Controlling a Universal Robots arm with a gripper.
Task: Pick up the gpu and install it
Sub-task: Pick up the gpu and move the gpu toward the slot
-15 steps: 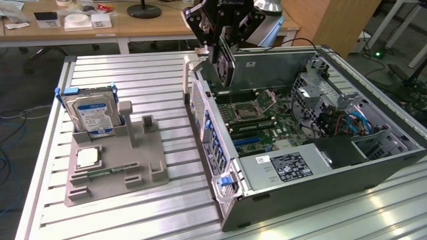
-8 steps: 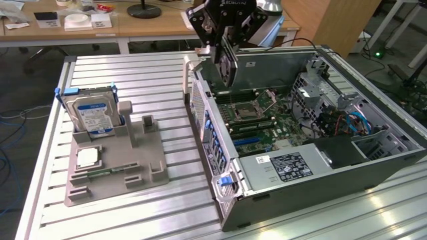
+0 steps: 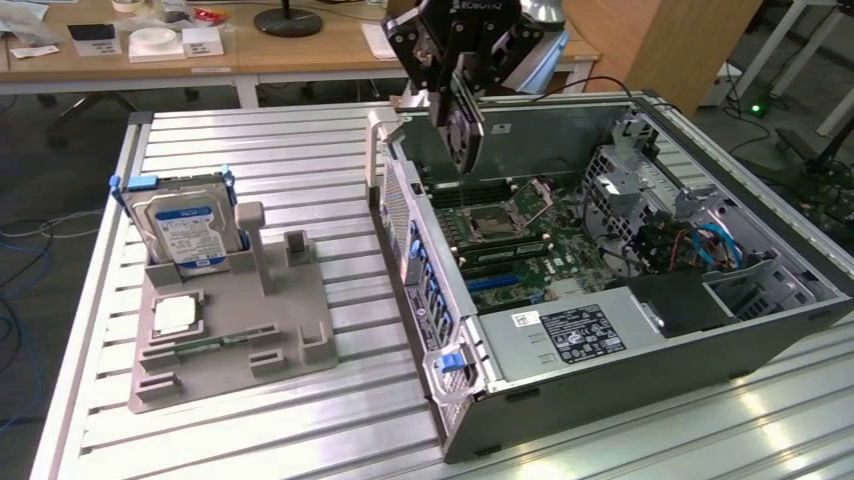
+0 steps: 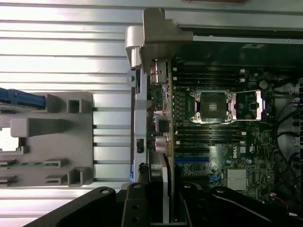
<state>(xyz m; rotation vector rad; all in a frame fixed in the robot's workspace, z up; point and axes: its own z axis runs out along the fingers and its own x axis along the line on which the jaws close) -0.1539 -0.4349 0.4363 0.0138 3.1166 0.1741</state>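
The gpu hangs upright as a dark slab with a round fan on one face, above the back-left corner of the open computer case. My gripper is shut on its top edge. In the wrist view the gpu runs edge-on between the black fingers of the gripper. It sits over the case's rear wall, beside the motherboard. A blue expansion slot lies on the board close to the card's edge and shows again as the slot in the exterior view.
On the exterior view's left a grey fixture holds a blue-labelled hard drive, a processor and a memory stick. A power supply and drive cages crowd the case. The slatted table lies between.
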